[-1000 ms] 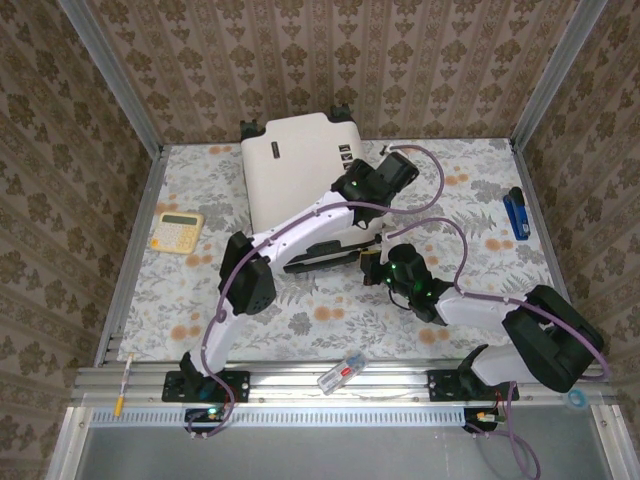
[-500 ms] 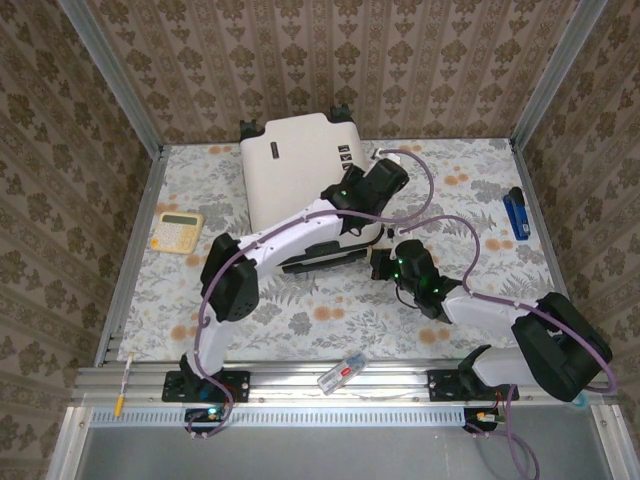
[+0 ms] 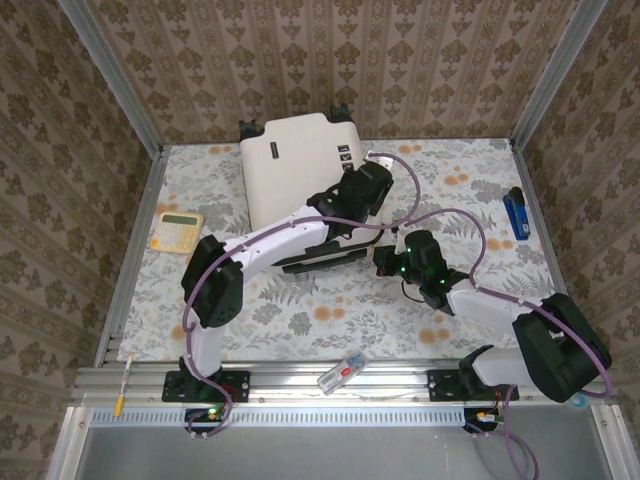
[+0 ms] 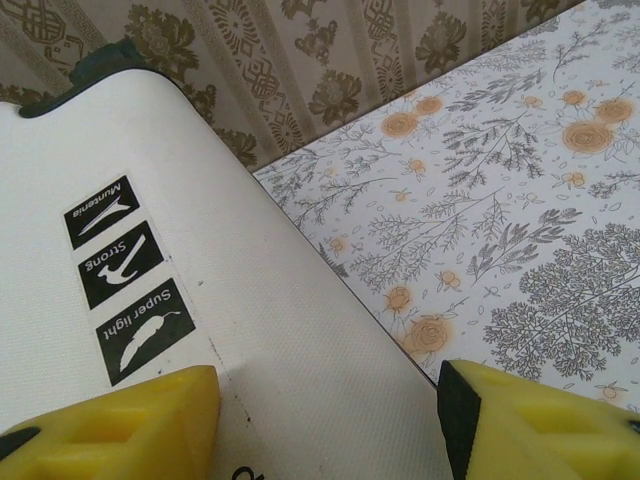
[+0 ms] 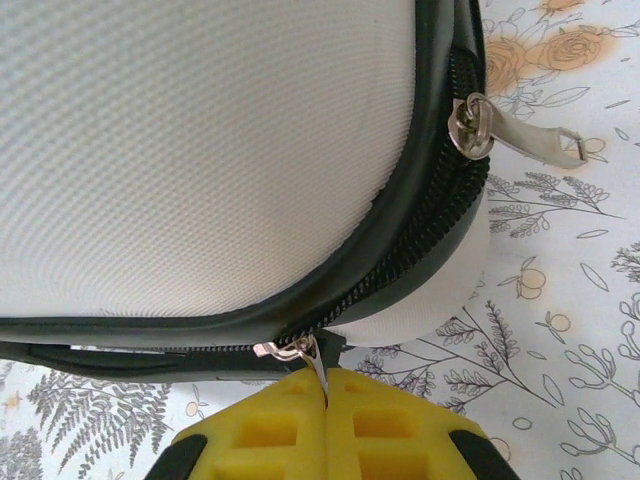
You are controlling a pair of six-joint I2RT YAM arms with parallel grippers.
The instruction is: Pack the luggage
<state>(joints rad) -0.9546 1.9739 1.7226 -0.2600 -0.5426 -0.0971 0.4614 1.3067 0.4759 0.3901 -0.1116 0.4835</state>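
At the far middle of the floral worktop (image 3: 330, 310) lies the white hard-shell suitcase (image 3: 295, 165), flat, its black wheels toward the wall. Over its right edge, by the black printed labels (image 4: 125, 290), the left hand (image 4: 325, 420) has its yellow fingers apart, holding nothing. At the suitcase's near right corner the right hand (image 5: 325, 425) is clamped on a metal zipper pull (image 5: 312, 375). A second pull (image 5: 515, 135) sticks out farther along the zipper.

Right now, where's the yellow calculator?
In the top view, the calculator lies flat on the table, on its left side, left of the white luggage.
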